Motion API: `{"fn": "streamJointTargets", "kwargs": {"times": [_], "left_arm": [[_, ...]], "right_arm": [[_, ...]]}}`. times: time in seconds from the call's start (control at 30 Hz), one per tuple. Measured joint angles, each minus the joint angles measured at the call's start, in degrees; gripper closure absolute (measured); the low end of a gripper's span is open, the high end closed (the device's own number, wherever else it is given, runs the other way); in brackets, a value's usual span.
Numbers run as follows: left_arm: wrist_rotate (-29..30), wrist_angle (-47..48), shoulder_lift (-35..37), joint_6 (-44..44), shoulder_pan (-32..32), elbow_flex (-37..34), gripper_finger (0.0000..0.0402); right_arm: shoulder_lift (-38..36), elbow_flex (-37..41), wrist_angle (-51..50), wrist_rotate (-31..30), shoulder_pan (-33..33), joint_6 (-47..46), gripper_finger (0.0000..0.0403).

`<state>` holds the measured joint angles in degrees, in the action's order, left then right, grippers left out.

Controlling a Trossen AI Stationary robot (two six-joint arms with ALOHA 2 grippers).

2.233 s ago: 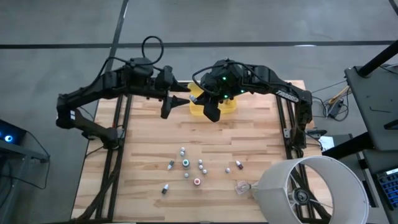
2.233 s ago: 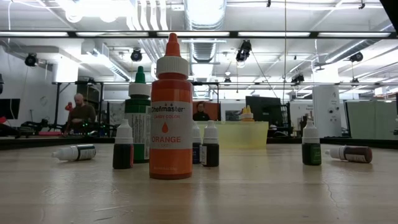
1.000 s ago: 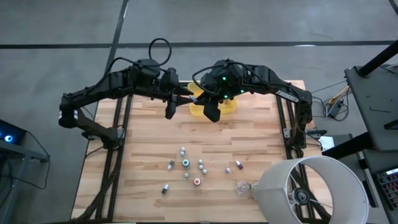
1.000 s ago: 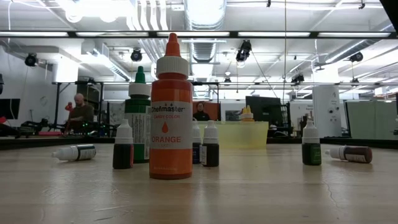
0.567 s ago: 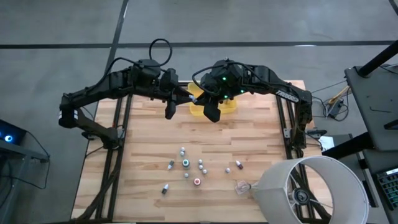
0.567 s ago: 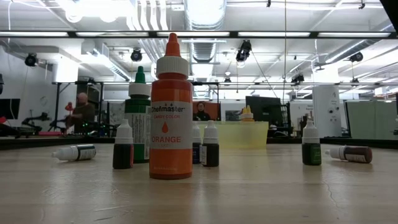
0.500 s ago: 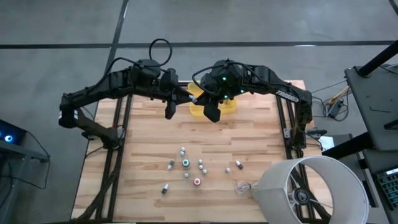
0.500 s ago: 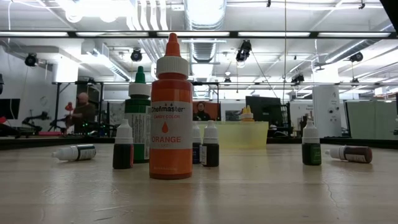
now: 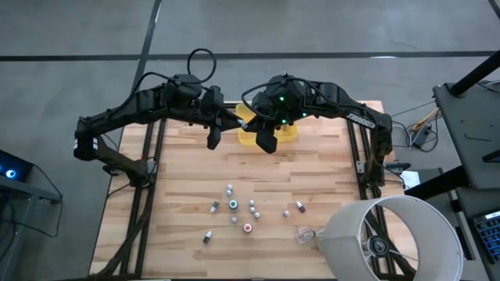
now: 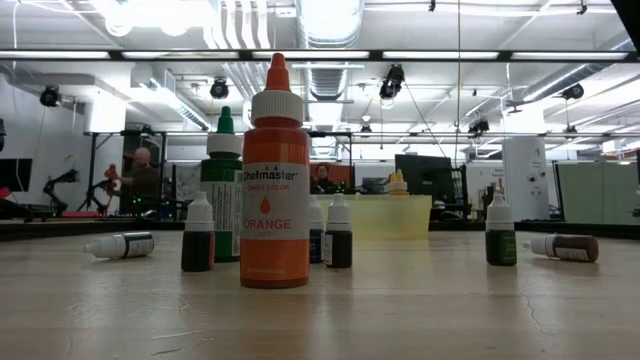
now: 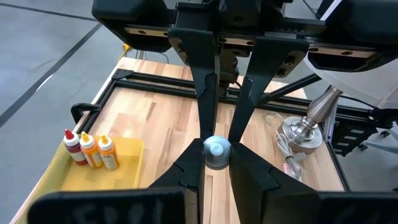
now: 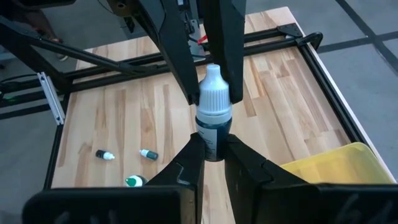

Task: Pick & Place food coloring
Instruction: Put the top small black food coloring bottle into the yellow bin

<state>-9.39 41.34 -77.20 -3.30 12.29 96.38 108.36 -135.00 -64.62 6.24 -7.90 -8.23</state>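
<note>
Both arms hovering at yellow tray [image 9: 287,133] by surface [image 9: 180,187] far edge | right fingers [image 12: 210,163] clamping upright dark bottle [image 12: 213,118], cap up | left fingers [image 11: 216,177] pinching its cap [image 11: 217,154] | open wood toward loose bottles [image 9: 234,206]

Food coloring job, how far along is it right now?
Done: three bottles stand in the yellow tray. In hand: the left pincer and the right pincer grip the same small bottle, up by the tray. Left: roughly twelve bottles on the table's near half.
</note>
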Motion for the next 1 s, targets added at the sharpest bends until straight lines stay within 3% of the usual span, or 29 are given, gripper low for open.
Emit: {"fn": "streamJointTargets", "kwargs": {"times": [0.33, 0.73, 1.0], "left_arm": [[0.02, -0.17, -0.01, -0.51, 0.00, 0.00, 0.0366], [0.22, -1.57, -0.09, -0.80, -0.02, -0.04, 0.0305], [0.48, -1.66, -0.09, -0.80, -0.02, -0.04, 0.0299]], "right_arm": [[0.00, 0.00, 0.00, 0.00, -0.02, 0.33, 0.0364], [0.02, 0.00, 0.31, 0.07, 0.00, 0.28, 0.0364], [0.02, 0.00, 0.22, 0.22, 0.02, 0.28, 0.0364]]}}
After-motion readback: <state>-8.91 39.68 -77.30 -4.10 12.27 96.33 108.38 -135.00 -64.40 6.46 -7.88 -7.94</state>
